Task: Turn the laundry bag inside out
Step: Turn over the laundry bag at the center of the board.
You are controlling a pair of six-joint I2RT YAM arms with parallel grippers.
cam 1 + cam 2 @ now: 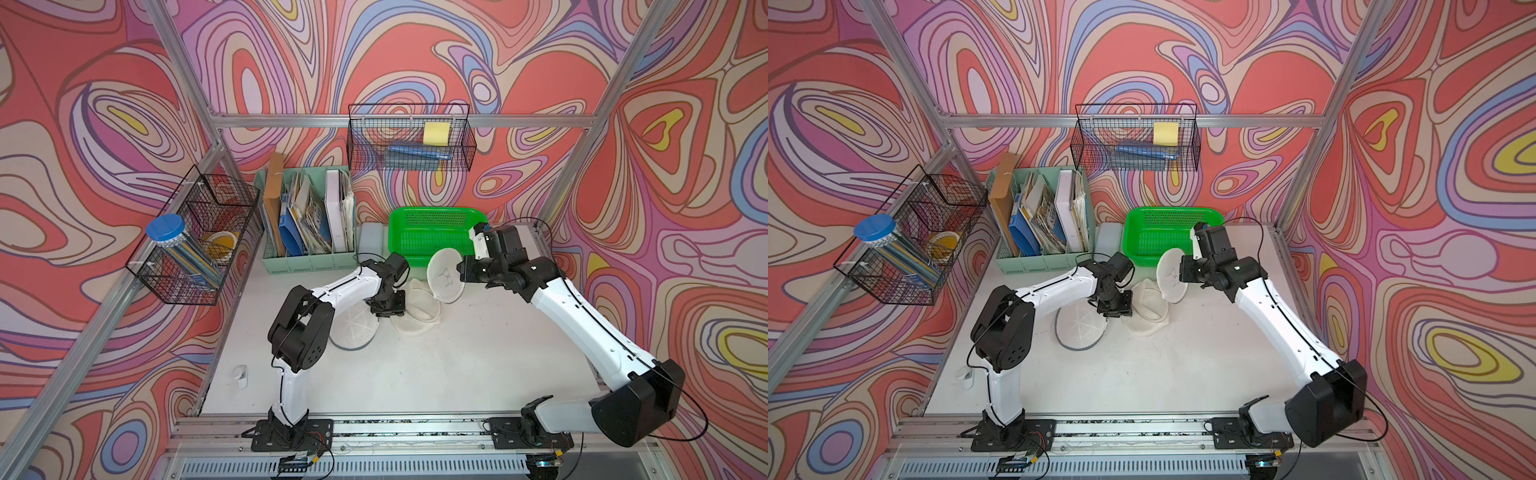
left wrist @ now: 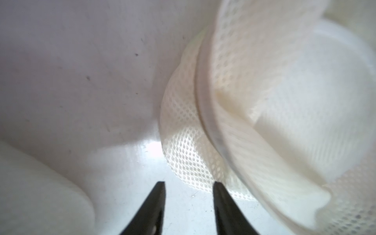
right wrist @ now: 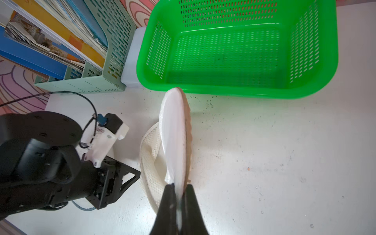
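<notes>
In front of the green plastic basket [image 3: 244,92], the right hand [image 3: 179,186] pinches the white round mesh laundry bag [image 3: 173,132] (one panel upright); the left hand [image 2: 189,183] gapes.

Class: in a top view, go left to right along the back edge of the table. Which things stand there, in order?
mint file organiser → pale lidded box → green basket. The wire basket hung on the back wall is above these, so it is left out.

The laundry bag [image 1: 417,321] is seen as cream-white mesh, the basket [image 1: 432,243] as bright green, the walls [image 1: 374,54] as red-lilac swirls.
</notes>
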